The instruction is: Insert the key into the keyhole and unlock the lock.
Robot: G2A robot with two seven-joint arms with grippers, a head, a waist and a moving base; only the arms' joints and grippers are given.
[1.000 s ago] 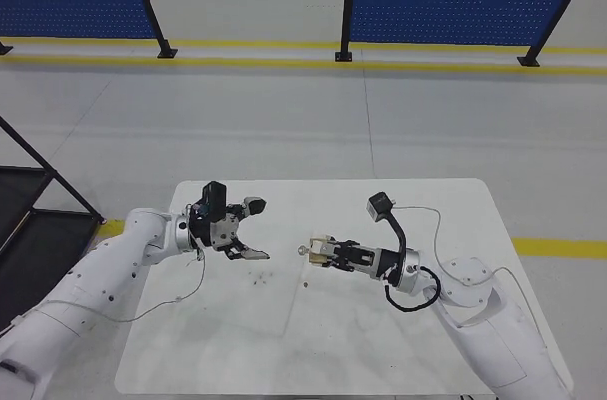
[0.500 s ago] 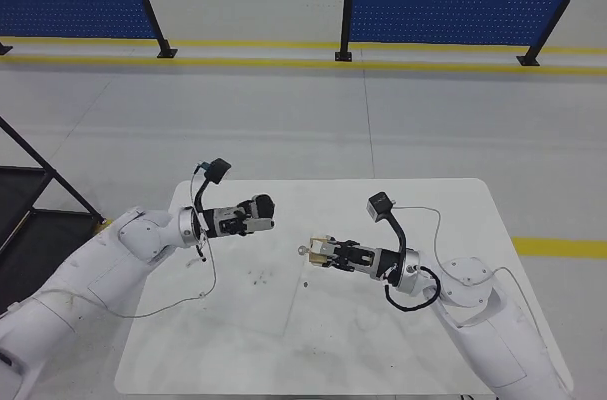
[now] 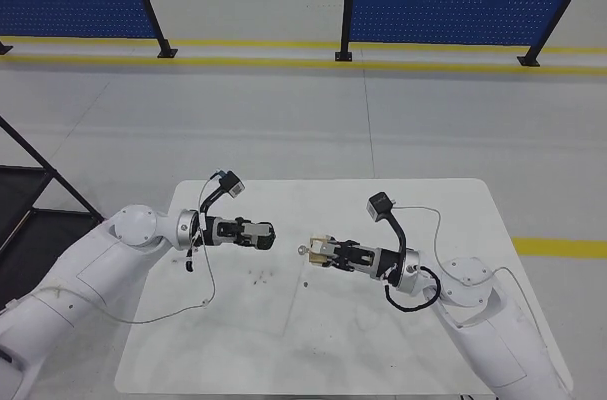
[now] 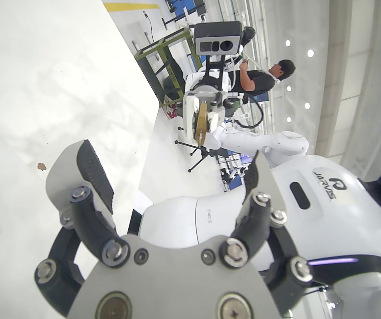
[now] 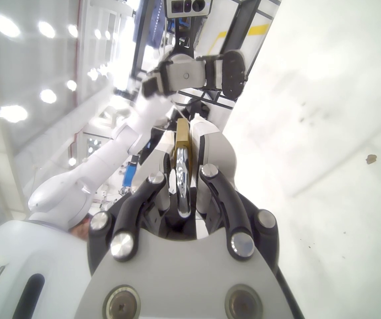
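My right gripper (image 3: 323, 251) is shut on a brass padlock (image 5: 182, 133) and holds it above the middle of the table. The chrome shackle (image 5: 182, 174) lies back between the fingers, and the lock's bottom end points away toward the other arm. In the left wrist view the padlock (image 4: 201, 123) appears edge-on, straight ahead. My left gripper (image 3: 265, 236) hovers level a short way left of the lock and faces it. It is open (image 4: 174, 167) with nothing between its black pads (image 4: 92, 175). A small silver key sticks out of the lock's bottom end.
The white table (image 3: 433, 330) has a few dark specks (image 3: 258, 280) and one small brown speck (image 3: 305, 284) below the gap between the grippers. A black rack (image 3: 13, 220) stands off the table's left side.
My left gripper has risen a little and turned, and now lies level facing the padlock. The right arm and lock have stayed still.
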